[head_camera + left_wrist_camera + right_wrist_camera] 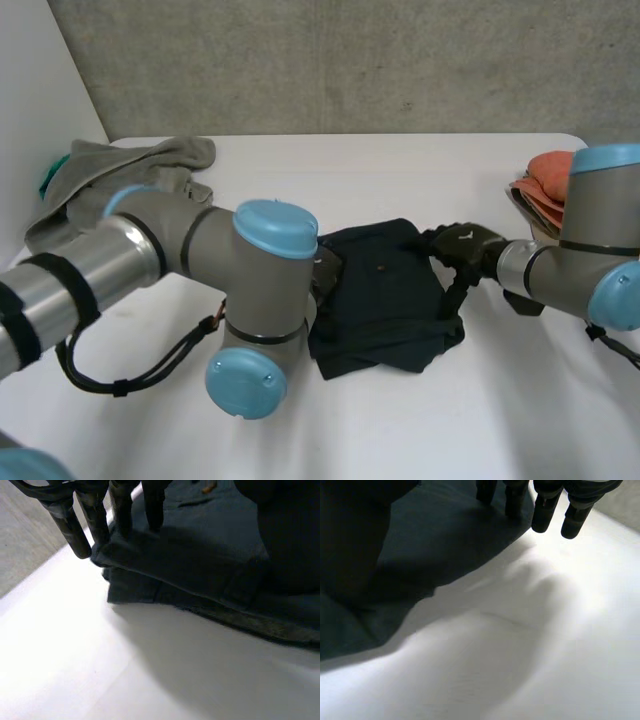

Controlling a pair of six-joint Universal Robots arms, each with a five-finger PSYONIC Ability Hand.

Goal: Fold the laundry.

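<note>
Two hands are at one dark cloth (pixel 385 300), which lies folded and rumpled at the centre of the white surface (pixel 400 170). The left hand (pixel 97 515) is at the cloth's left side. In its wrist view its fingers (pixel 120 510) are straight, with most of the tips set down on a folded-over corner where two layers show at the edge. The outermost finger hangs just off that corner, and none of them is curled round the cloth. In the head view the left arm (pixel 265 240) crosses the lower left of the frame, and its elbow covers that side of the cloth. The right hand (pixel 462 246) is at the cloth's right edge, right of centre. In its wrist view its fingers (pixel 545 510) are also straight. Some tips are over the cloth's edge and the others just past it over the bare surface, and they hold nothing. A grey cloth (pixel 150 165) lies heaped at the upper left of the frame, well apart from the dark one. An orange cloth (pixel 548 172) sits at the far right edge, behind the right arm.
</note>
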